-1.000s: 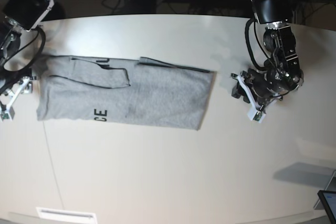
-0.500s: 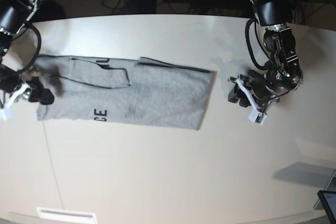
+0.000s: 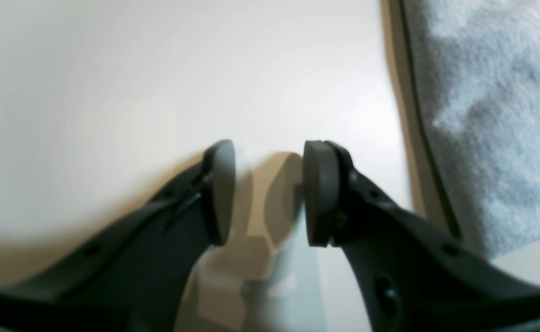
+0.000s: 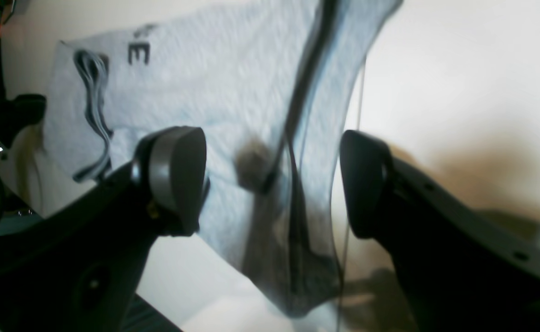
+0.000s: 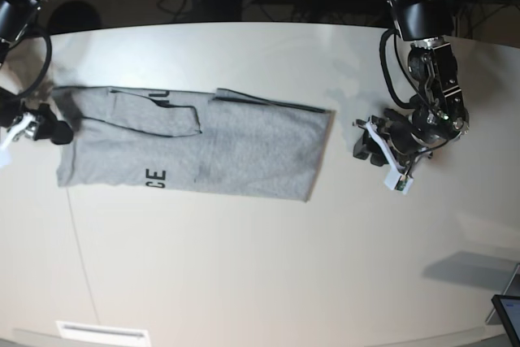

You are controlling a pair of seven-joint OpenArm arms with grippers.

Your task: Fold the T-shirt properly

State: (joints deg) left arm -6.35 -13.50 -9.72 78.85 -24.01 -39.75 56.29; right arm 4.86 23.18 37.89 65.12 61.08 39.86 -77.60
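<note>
The shirt (image 5: 191, 144) lay flat on the table (image 5: 260, 266), long axis running between the 2 arms. Right tool (image 5: 50, 129) hung at one short end, jaws wide and empty; left tool (image 5: 367, 145) sat beside the other, jaws apart, empty.

Black block capitals "CE" stand on the grey T-shirt (image 5: 195, 140), near its lower edge toward the left end in the base view, turned sideways to the camera. In the right wrist view a single black "E" shows on the same cloth near the top left, with a blurred dark mark just above it that cannot be read. Along the shirt's upper fold in the base view a short dark stroke of further lettering peeks out, too little of it showing to tell the letter.
</note>
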